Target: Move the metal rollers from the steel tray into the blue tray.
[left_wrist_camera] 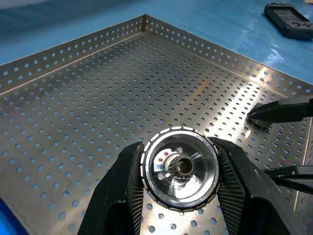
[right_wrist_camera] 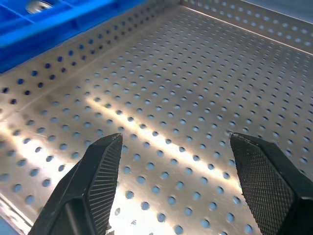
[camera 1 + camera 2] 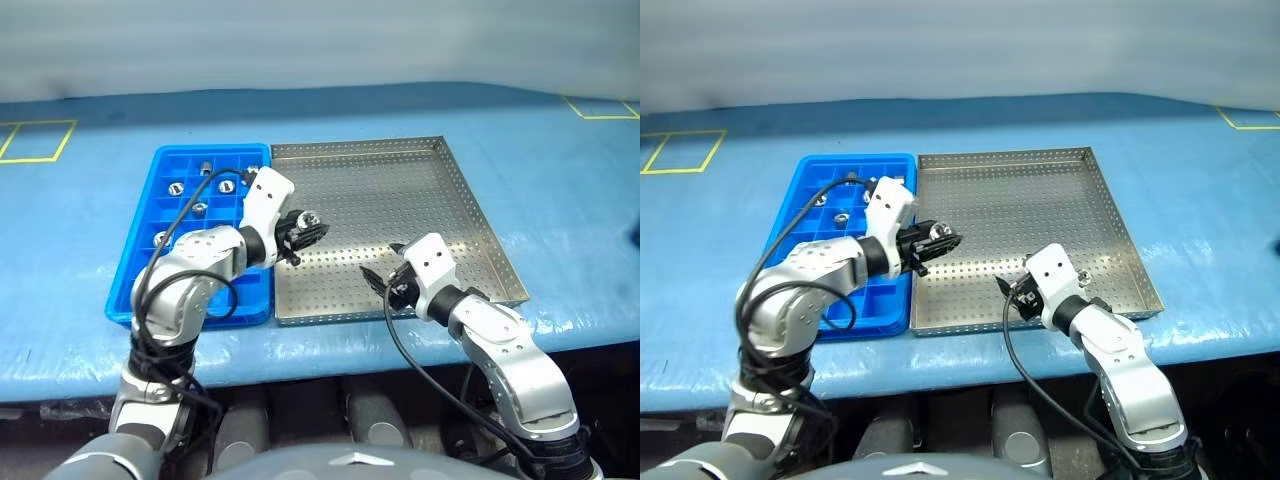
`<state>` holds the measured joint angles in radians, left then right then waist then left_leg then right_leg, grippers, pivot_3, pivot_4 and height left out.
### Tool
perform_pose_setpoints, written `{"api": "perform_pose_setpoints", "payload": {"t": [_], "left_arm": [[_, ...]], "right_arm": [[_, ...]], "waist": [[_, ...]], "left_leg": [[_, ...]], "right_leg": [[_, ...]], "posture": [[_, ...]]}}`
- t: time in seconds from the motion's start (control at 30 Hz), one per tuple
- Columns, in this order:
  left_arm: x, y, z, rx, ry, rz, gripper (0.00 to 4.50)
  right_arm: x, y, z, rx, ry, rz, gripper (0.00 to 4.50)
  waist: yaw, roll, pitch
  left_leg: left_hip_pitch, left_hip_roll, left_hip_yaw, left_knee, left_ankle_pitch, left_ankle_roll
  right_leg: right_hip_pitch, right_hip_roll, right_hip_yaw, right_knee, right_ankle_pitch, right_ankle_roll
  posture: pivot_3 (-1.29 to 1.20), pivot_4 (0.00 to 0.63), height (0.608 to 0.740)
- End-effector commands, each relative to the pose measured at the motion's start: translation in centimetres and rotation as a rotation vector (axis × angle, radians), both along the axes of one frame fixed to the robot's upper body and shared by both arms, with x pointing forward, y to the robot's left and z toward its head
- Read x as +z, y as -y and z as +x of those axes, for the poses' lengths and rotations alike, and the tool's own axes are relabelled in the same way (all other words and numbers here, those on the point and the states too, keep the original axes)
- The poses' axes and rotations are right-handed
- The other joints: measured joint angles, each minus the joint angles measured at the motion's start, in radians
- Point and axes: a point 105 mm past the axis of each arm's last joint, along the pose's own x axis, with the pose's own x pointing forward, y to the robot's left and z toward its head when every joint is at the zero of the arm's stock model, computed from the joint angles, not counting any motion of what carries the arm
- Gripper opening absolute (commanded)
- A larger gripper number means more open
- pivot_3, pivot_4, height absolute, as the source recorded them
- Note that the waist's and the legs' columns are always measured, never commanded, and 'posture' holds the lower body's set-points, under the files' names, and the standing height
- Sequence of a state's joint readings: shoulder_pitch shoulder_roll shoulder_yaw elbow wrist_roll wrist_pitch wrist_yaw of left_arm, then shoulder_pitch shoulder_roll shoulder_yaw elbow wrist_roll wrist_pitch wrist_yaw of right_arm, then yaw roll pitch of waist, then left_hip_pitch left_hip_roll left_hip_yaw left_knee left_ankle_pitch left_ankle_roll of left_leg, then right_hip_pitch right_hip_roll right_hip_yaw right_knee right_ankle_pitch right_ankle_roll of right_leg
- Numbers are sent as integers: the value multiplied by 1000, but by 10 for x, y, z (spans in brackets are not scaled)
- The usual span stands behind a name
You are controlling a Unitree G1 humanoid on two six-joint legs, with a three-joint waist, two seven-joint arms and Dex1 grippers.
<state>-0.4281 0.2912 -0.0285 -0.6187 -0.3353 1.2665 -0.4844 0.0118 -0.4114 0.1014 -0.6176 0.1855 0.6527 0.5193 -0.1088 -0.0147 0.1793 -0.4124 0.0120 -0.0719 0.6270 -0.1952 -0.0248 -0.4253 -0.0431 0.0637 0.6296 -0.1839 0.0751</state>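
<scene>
My left gripper [image 3: 303, 230] is shut on a metal roller [image 1: 180, 169], a shiny flanged disc with a centre hole, and holds it above the left part of the steel tray [image 3: 380, 180], near the blue tray [image 3: 145, 270]. Several more rollers [image 3: 200, 208] lie in the blue tray's far compartments. Over the steel tray's near edge my right gripper [image 3: 385, 275] stands open, with only bare perforated floor between its fingers [image 2: 100, 178]. The right gripper's black fingertips [image 1: 281, 110] also appear in the left wrist view.
Both trays sit side by side on a blue table cover, the blue one to the left. Yellow tape squares [image 3: 35, 140] mark the far corners. A black handheld device [image 1: 288, 19] lies on the cover beyond the steel tray's right side.
</scene>
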Motion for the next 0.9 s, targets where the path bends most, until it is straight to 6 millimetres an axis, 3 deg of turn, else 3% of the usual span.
{"api": "perform_pose_setpoints", "payload": {"t": [0.03,0.17,0.43,0.63,0.9], "left_arm": [[7,-22,-12,76,54,57,1753],[-4,-47,-20,179,45,153,1753],[-26,-83,-36,347,-48,252,1753],[-49,-81,-38,345,-122,282,1753],[-61,-79,-31,336,-141,298,1753]], "right_arm": [[18,-22,-12,218,57,84,3691],[24,-32,-14,317,62,135,3691],[16,-33,-2,298,54,81,3691],[15,-33,0,282,58,76,3691],[13,-33,-1,254,62,62,3691]], "waist": [[16,0,0],[47,-1,0],[106,-2,1],[121,-2,1],[121,-3,0]], "left_leg": [[0,0,0,0,0,0],[1,0,0,0,0,0],[0,0,-1,0,0,0],[0,0,-1,1,0,0],[0,0,-1,0,0,0]], "right_leg": [[0,0,0,0,0,0],[1,0,0,0,0,0],[1,0,-1,-1,0,0],[1,0,-2,-1,0,-1],[1,0,-2,-1,0,-1]], "posture": [[63,150,740],[112,150,740],[163,150,740],[150,150,740],[124,150,740]]}}
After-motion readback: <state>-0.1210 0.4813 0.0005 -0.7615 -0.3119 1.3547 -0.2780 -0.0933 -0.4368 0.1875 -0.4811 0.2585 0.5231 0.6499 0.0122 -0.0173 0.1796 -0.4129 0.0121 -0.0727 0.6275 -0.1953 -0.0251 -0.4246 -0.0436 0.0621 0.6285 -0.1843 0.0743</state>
